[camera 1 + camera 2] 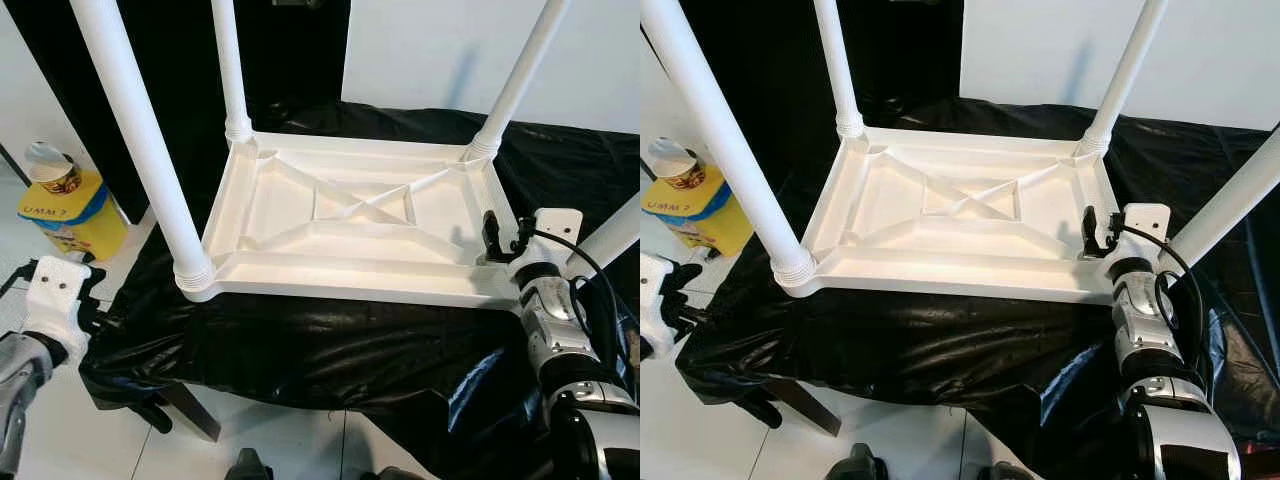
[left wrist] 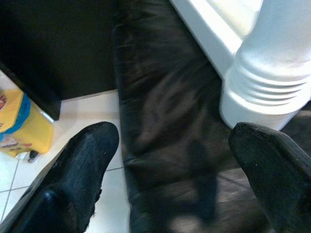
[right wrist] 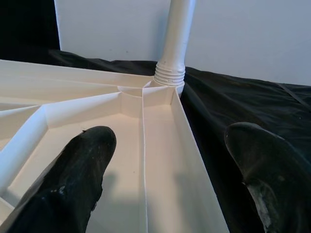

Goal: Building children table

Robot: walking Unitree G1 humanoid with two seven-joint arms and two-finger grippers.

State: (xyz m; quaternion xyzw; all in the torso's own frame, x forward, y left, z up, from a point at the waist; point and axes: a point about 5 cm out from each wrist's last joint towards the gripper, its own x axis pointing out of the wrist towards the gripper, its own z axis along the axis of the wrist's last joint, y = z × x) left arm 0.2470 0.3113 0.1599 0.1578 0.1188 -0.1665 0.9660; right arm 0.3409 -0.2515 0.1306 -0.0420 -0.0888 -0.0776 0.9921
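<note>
A white plastic children's table lies upside down on a black cloth, its ribbed underside facing up. A leg stands in each corner: near left, far left, far right, and near right. My right gripper is open, and its fingers straddle the tabletop's right rim. My left gripper hangs open over the floor, low and to the left of the near-left leg's threaded collar, holding nothing.
A yellow container with a blue band stands on the white tile floor at the left. The cloth drapes over a low stand whose dark leg shows below. A white wall is behind at the right, and a dark panel is behind at the left.
</note>
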